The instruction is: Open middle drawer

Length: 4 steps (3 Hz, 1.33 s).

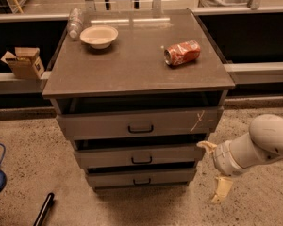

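The grey cabinet has three drawer fronts stacked one above another. The middle drawer point(179, 154) is plain grey with a small dark loop handle point(141, 160) and sits between the widest top front and the narrowest bottom front. It looks slightly out, with a dark gap above it. My gripper point(215, 169) is to the right of the cabinet at the middle drawer's height, off its right end and apart from the handle. One cream finger point(206, 146) points at the drawer's right end, the other finger point(221, 190) hangs lower. The jaws are open and empty.
The top drawer point(99, 124) bears a pale scratch point(198, 120); the bottom drawer point(113, 178) is lowest. On the cabinet top point(132, 65) are a white bowl point(99, 36), a lying red can point(181, 53) and a clear bottle point(75, 22). A cardboard box point(22, 62) sits left. A black object point(44, 210) lies on the floor.
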Tool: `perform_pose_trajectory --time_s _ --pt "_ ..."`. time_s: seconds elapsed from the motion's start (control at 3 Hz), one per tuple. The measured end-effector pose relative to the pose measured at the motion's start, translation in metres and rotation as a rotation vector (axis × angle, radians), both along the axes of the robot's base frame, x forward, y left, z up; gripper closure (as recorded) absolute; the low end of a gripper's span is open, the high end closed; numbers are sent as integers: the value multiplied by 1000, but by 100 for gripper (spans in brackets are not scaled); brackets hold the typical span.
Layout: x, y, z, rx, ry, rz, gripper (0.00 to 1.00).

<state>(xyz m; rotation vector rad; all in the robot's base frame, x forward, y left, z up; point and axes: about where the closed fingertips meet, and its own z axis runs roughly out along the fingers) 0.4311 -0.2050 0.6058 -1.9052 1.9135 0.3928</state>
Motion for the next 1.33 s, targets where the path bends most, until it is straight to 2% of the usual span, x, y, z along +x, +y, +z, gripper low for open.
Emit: perform_pose_trajectory --time_s 0.33,0.67,1.0,1.33 --pt "15 37 -22 220 -126 53 0" --pt "22 43 -27 311 -202 14 0" --pt "21 43 -28 315 -207 13 0" --pt "28 40 -43 250 -186 0 0"
